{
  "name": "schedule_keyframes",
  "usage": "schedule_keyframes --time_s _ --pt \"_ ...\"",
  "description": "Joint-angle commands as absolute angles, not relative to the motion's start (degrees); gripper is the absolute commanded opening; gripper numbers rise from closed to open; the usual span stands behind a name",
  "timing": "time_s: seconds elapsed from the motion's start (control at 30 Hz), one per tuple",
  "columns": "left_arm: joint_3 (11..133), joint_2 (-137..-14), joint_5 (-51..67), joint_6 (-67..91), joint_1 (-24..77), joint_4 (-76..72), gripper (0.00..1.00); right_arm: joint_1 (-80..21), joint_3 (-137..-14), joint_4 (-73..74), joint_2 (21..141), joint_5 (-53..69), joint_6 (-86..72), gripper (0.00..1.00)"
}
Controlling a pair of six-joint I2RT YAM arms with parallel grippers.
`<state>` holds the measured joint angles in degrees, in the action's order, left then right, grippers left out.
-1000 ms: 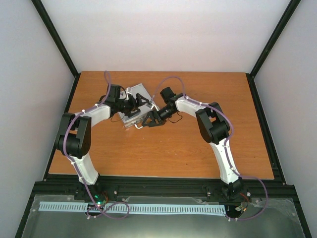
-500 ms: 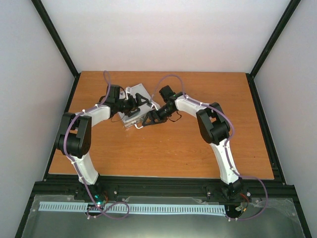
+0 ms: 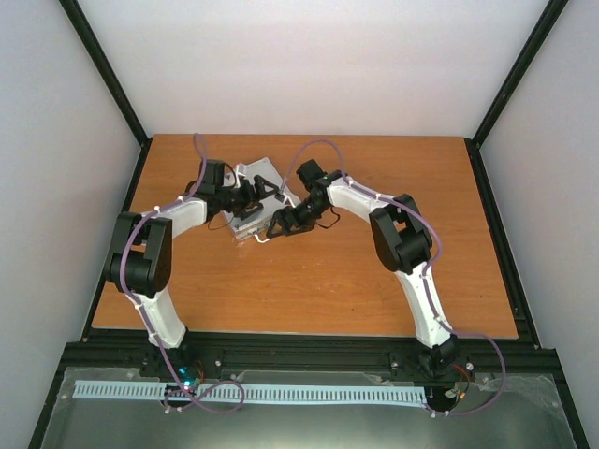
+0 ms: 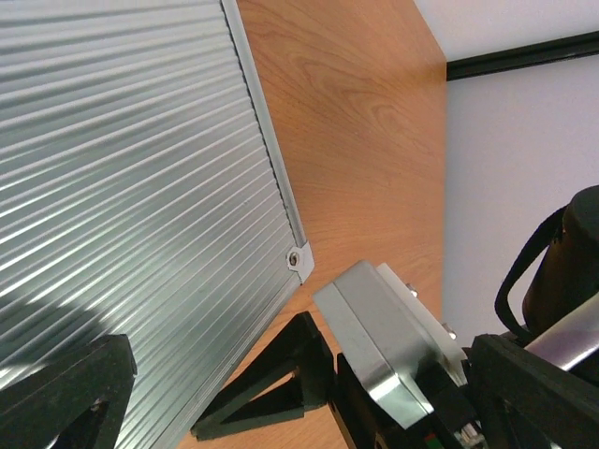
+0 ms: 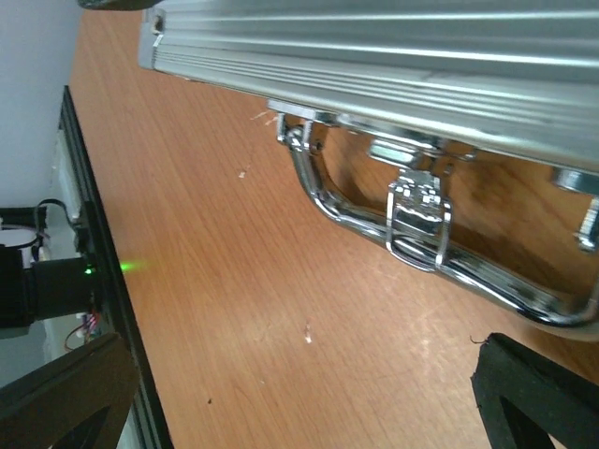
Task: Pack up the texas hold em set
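Silver case [image 3: 245, 223] was lying shut and flat on the bench [image 3: 309, 281], a bit left of centre toward the far side, with its chrome handle [image 5: 356, 223] on the nearer edge. Right fingers [image 5: 65, 393] were spread wide right by that handle, low over the wood, not pinching anything. Further back, the left fingers [image 4: 61, 393] were spread wide too, over the ribbed lid [image 4: 122, 187] near a corner, couldn't tell if they touched it.
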<state>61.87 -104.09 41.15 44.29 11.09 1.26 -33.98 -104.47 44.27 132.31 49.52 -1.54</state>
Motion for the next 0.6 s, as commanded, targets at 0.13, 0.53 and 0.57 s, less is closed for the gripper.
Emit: schedule_keyframes --time_s 0.13,0.53,0.57 --pt "57.39 -108.61 36.06 40.97 12.92 16.30 1.00 -37.78 -109.69 31.88 131.54 61.05 -0.07 0.99" --pt "56.40 -107.76 35.85 41.08 12.92 16.35 1.00 -37.79 -106.11 15.98 129.39 55.29 -10.33 0.99" --pt "56.30 -107.72 35.86 41.10 12.92 16.35 1.00 -37.79 -106.79 15.76 129.14 54.62 -10.86 0.99"
